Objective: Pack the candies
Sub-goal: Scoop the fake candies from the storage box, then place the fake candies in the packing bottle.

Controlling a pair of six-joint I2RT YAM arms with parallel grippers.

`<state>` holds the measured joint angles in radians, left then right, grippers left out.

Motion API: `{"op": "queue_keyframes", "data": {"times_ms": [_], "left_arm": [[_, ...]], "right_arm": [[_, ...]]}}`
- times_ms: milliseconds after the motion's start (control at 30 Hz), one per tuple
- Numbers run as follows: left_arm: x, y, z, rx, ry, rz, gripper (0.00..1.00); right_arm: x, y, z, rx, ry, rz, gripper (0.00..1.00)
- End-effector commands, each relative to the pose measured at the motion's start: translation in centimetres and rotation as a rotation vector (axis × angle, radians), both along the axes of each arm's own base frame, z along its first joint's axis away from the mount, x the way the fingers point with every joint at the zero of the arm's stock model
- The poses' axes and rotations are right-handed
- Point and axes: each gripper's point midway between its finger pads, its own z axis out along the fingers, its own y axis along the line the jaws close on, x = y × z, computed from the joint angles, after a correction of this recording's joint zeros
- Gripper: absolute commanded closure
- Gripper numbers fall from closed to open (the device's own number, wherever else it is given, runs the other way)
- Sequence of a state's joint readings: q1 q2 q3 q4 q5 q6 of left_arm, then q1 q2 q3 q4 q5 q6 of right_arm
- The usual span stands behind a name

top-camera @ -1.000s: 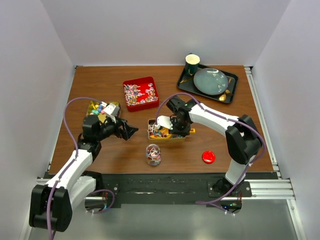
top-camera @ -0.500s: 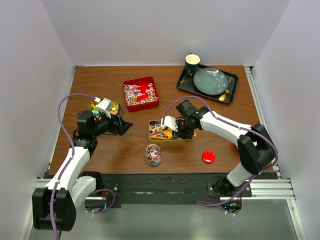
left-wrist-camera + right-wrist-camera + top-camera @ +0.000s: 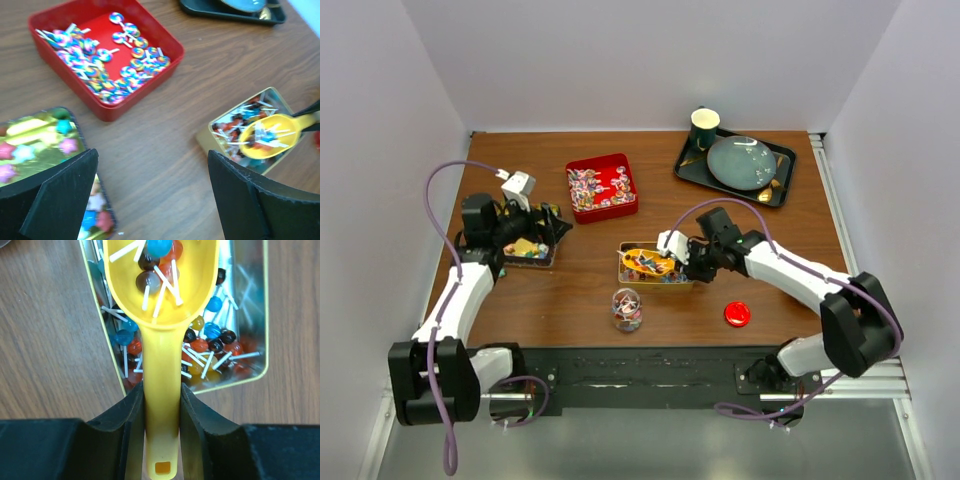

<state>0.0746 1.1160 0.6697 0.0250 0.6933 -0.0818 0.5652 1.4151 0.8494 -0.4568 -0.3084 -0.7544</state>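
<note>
Candies fill three tins. Ball lollipops on white sticks lie in a gold tin (image 3: 632, 273) (image 3: 250, 315). Star candies (image 3: 27, 150) sit in a gold tin (image 3: 525, 250) at the left. Swirl lollipops (image 3: 107, 52) fill a red tin (image 3: 601, 186). My right gripper (image 3: 686, 262) (image 3: 161, 407) is shut on the handle of a yellow scoop (image 3: 162, 315) (image 3: 270, 135), whose bowl holds several lollipops above the lollipop tin. My left gripper (image 3: 548, 230) (image 3: 155, 195) hangs open and empty over the edge of the star tin. A small clear jar (image 3: 627, 309) with candies stands in front.
A red round lid (image 3: 737, 314) lies near the front right. At the back right a dark tray (image 3: 692, 172) carries a grey-green plate (image 3: 741, 162) and a cup (image 3: 705, 127). White walls enclose the wooden table (image 3: 759, 224) on three sides.
My left arm has swung left and back from the middle to the star tin. The right gripper has turned almost in place, keeping the scoop over the lollipop tin.
</note>
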Motion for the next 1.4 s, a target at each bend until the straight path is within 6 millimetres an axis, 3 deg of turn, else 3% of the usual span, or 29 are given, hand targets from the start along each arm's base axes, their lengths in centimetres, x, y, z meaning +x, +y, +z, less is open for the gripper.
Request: {"op": "queue_keyframes", "data": {"times_ms": [0,200,333,367,400,433,500,533,567,767,1033,1367], "left_arm": [[1.9,2.1,2.5,0.088,-0.111,-0.005,0.04],[1.9,3.9,2.3,0.136,-0.078,0.020,0.03],[1.7,3.6,2.7,0.127,-0.095,0.008,0.03],[1.6,3.6,2.8,0.127,-0.098,0.007,0.03],[1.5,3.6,2.7,0.126,-0.099,0.007,0.03],[1.3,3.6,2.6,0.128,-0.103,0.013,0.02],[1.1,3.7,2.6,0.123,-0.105,0.028,0.01],[0.7,3.6,2.1,0.115,-0.094,0.032,0.01],[0.4,3.4,2.0,0.103,-0.090,0.031,0.00],[-1.1,3.0,1.5,0.068,-0.087,0.053,0.00],[-1.5,3.0,0.5,0.049,0.013,0.050,0.02],[-1.6,3.4,0.1,0.035,0.013,0.105,0.02]], "right_arm": [[0.4,1.0,2.1,0.137,-0.049,-0.001,1.00],[-0.3,0.4,2.0,0.148,-0.069,-0.010,1.00],[-0.5,0.4,4.6,0.182,-0.113,0.002,1.00],[-0.2,0.7,6.5,0.201,-0.148,0.019,1.00],[-0.3,0.7,7.1,0.197,-0.152,0.036,1.00],[-1.0,0.2,7.1,0.169,-0.131,0.061,1.00],[-0.9,0.3,9.1,0.152,-0.141,0.106,1.00],[-2.1,-0.3,9.2,0.118,-0.108,0.161,1.00],[-2.1,-0.1,10.7,0.117,-0.131,0.190,1.00],[-3.2,-1.2,13.7,0.038,-0.092,0.280,1.00],[-3.2,-3.4,15.1,-0.156,-0.044,0.350,1.00],[-4.3,-2.3,16.1,-0.326,-0.096,0.453,1.00]]}}
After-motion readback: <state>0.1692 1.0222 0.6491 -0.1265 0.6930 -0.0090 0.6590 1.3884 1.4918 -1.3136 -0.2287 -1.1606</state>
